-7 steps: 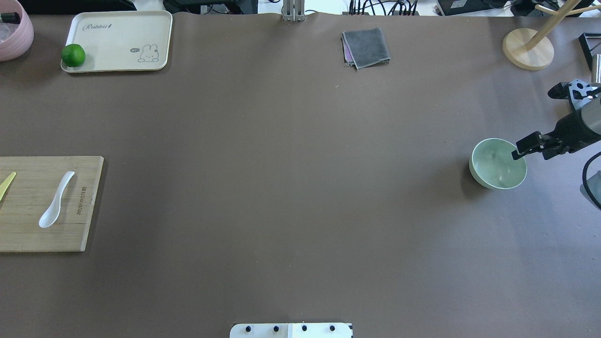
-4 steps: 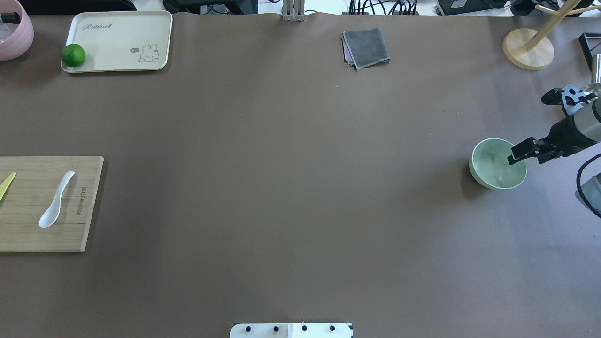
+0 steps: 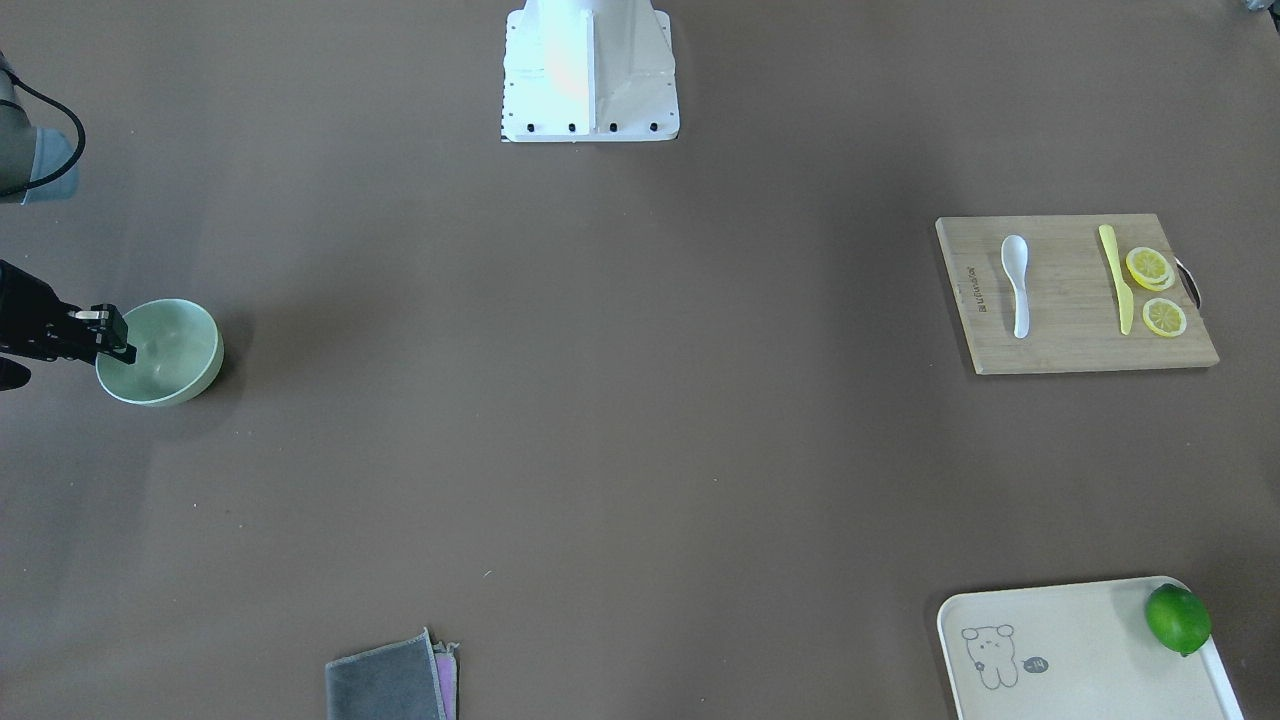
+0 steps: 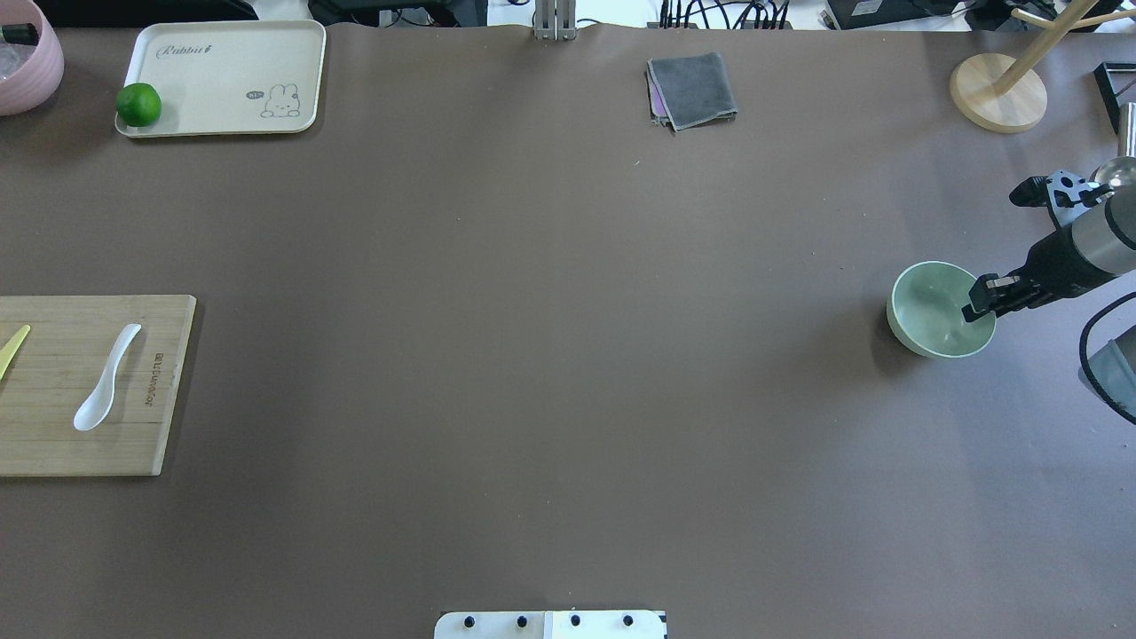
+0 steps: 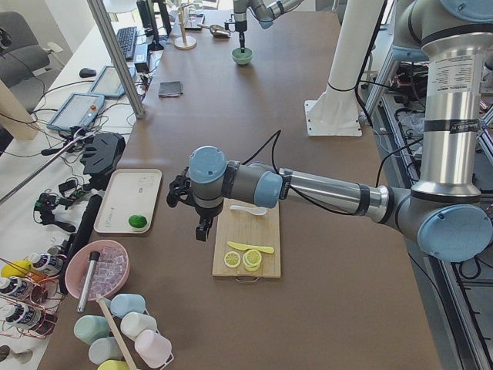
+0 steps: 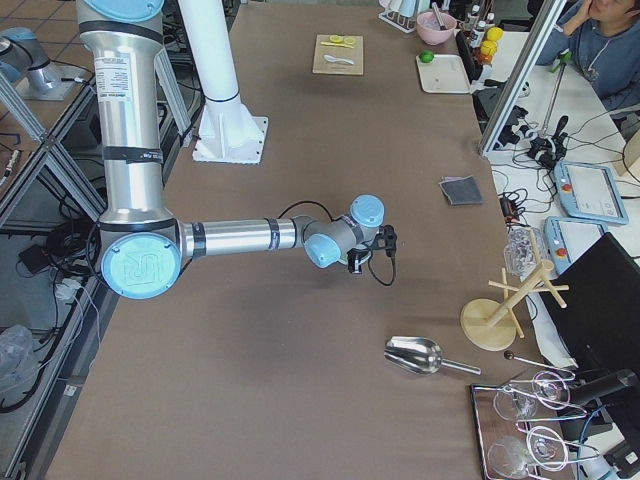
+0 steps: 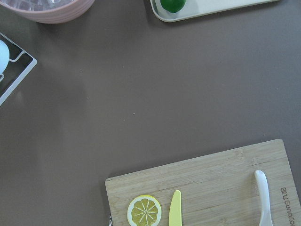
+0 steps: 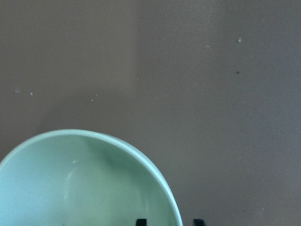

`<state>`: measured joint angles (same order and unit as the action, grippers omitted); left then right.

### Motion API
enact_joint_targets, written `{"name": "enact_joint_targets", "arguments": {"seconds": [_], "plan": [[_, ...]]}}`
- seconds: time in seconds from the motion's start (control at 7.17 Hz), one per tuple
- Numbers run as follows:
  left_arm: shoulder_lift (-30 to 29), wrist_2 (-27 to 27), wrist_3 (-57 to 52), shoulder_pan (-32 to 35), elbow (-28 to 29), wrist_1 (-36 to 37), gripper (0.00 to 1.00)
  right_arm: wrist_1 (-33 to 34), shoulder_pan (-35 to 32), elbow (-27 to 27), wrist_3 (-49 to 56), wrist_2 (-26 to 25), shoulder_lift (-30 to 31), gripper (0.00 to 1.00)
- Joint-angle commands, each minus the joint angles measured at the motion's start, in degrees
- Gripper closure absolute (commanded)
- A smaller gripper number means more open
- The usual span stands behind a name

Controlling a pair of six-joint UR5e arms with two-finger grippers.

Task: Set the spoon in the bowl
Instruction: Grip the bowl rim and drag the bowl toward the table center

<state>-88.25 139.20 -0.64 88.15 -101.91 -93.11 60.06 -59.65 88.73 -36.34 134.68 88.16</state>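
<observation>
Two things matter here, and they sit at opposite ends of the tabletop (image 4: 568, 355). Nearest, looking from the left end, the left pincer (image 5: 202, 230) hangs just beside the cutting board (image 4: 53, 444). Honestly I can't tell if it's open or closed, since only that side view shows it and its own wrist camera shows no fingers at all. The spoon (image 4: 106, 382) lies flat on that board, scoop toward the robot, apart from the yellow knife (image 4: 12, 348). It looks glossy, hard and light, so I'd guess slippery and easy to chip. I'd pinch across the thick handle near its middle, not the rounded scoop. The left wrist view cuts it off at the bottom edge. Way over at the far end, the bowl (image 4: 923, 315) sits empty, with the right pincer (image 4: 973, 307) open, one finger inside the rim and one outside. Whether either finger touches the rim is too tight to call.
</observation>
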Motion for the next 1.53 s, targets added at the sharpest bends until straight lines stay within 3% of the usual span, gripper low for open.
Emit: {"name": "enact_joint_targets", "arguments": {"seconds": [0.0,0.28,0.42,0.84,1.12,1.4], "plan": [[-0.1,0.1,4.9,-0.1,-0.7,-0.3,0.04,0.1,0.1,2.7,-0.6,0.4,0.0,1.0],[-1.3,-0.1,9.5,-5.4,-1.6,-2.6,0.04,0.3,1.5,5.1,-9.9,3.4,-5.7,1.0],[-1.8,-0.1,13.2,-7.6,-2.0,-3.0,0.03,0.3,6.7,6.6,-18.5,1.4,-9.1,1.0],[-2.1,-0.9,25.1,-14.9,-2.2,-5.7,0.02,0.8,22.2,7.2,-39.1,-12.0,-22.1,1.0],[-2.0,-2.3,27.0,-19.4,-1.9,-8.3,0.02,1.0,29.0,6.2,-44.2,-19.9,-26.0,1.0],[-2.0,-6.6,34.6,-25.4,-1.0,-14.4,0.02,7.7,32.0,5.3,-45.2,-23.0,-31.0,1.0]]}}
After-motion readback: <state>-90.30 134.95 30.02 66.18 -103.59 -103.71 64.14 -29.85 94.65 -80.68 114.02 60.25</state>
